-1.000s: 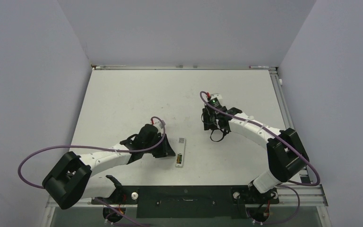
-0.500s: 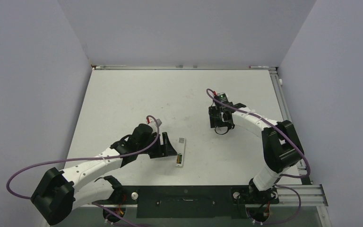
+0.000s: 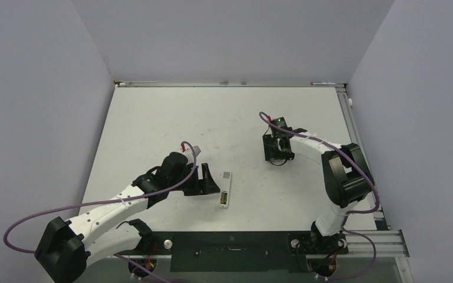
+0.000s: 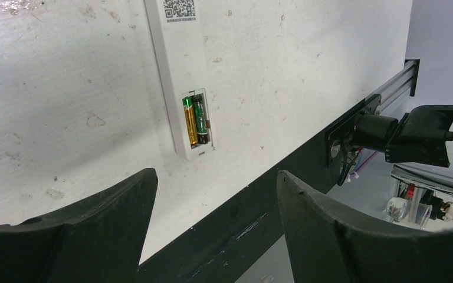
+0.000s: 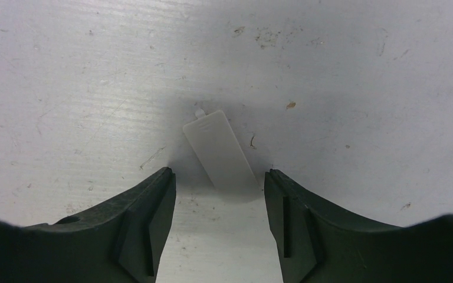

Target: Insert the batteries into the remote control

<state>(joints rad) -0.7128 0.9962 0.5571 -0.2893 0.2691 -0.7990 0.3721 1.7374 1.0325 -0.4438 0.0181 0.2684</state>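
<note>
The remote control lies on the table a little left of the middle and near the front edge. Its long axis runs roughly front to back. Its back faces up, with a QR label toward the far end and an open compartment at the near end. The batteries sit side by side in that compartment, one gold with a green end and one dark.

The left arm stretches low from the near-left corner across the table. The left gripper is just left of the remote and points toward it. In the wrist view its fingers are spread wide, holding nothing and clear of the remote.

The right arm has its elbow raised near the right edge, and its forearm reaches left toward the right of centre. The right gripper points down at the table, well apart from the remote. Its fingers are parted and empty. A small pale battery cover lies flat and askew on the table between the tips, which do not press on it.
</note>
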